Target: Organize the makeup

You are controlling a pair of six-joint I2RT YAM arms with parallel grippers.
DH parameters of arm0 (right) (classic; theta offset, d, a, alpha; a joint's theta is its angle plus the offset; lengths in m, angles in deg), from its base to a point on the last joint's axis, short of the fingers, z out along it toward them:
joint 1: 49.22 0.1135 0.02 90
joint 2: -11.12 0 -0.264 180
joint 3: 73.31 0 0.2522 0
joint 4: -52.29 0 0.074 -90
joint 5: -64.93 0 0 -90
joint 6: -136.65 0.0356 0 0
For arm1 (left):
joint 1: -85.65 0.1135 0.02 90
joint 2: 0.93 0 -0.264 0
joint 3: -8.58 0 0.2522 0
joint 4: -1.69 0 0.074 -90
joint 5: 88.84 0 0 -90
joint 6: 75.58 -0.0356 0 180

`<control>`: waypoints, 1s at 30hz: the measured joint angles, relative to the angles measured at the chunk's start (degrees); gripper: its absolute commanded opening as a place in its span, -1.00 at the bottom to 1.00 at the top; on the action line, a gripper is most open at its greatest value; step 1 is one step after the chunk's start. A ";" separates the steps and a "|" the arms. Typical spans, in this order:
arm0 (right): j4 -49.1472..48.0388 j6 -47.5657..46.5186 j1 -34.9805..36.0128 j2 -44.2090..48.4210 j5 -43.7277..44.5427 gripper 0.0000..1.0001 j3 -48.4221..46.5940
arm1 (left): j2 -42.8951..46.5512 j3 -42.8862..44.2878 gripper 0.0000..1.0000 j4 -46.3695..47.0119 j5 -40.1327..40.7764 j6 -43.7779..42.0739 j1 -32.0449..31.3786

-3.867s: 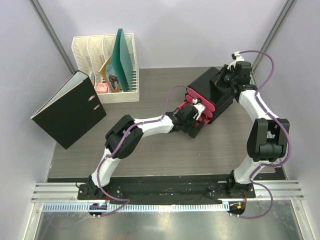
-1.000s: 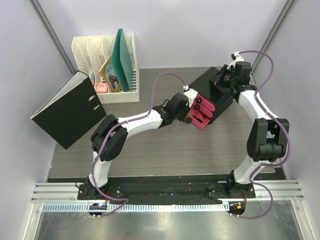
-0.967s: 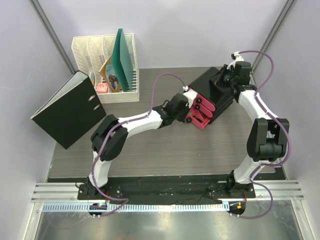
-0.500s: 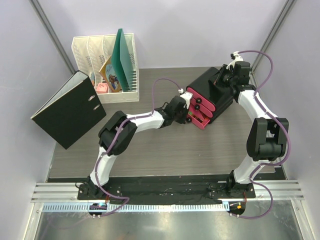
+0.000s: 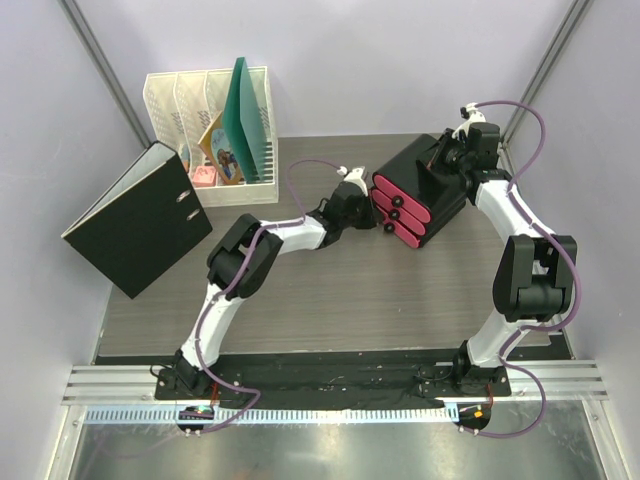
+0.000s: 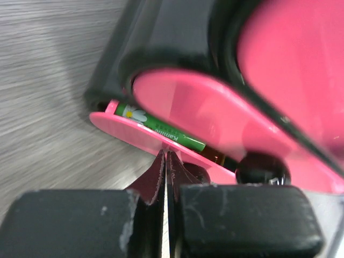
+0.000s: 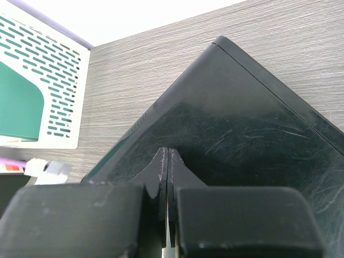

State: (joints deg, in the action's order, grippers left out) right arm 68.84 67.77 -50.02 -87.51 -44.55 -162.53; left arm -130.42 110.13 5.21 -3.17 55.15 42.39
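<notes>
The black box (image 5: 425, 185) with pink drawers (image 5: 400, 212) stands at the back right of the table. In the left wrist view a small green tube (image 6: 161, 128) lies in the lowest pink drawer (image 6: 134, 133), which stands open a crack beside a black knob (image 6: 263, 169). The rest of the makeup is hidden. My left gripper (image 5: 367, 203) (image 6: 166, 153) is shut and empty, its tips against that drawer's front edge. My right gripper (image 5: 449, 165) (image 7: 167, 151) is shut and empty, its tips resting on the box's scratched black top (image 7: 236, 129).
A white file rack (image 5: 210, 135) (image 7: 37, 80) with a green folder (image 5: 246, 115) stands at the back left. A black ring binder (image 5: 135, 220) leans left of it. Purple walls close in both sides, and a metal rail (image 5: 330, 385) runs along the near edge.
My left gripper has moved toward the box, and the lowest pink drawer that stuck out has slid almost fully in. The right arm has not moved.
</notes>
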 measured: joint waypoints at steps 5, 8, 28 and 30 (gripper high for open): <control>0.00 0.00 0.00 0.00 0.00 -0.98 0.00 | -2.80 2.86 -1.00 0.87 -1.57 3.45 -0.11; -0.02 0.00 0.00 0.00 0.00 -0.98 0.00 | -3.02 2.86 -1.00 0.92 -1.95 4.35 -0.11; 9.81 0.11 0.33 1.40 1.31 -0.98 -4.17 | 22.49 -0.92 -0.34 -14.82 5.49 -13.66 3.54; 14.21 -0.35 1.25 2.73 2.95 -0.95 -4.83 | 25.75 -0.87 0.07 -18.25 7.43 -16.63 3.52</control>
State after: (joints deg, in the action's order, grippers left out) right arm 83.05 67.42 -48.78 -84.78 -41.60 -167.36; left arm -104.67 109.26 -13.04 4.26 38.52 45.90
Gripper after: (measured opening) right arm 0.014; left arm 0.289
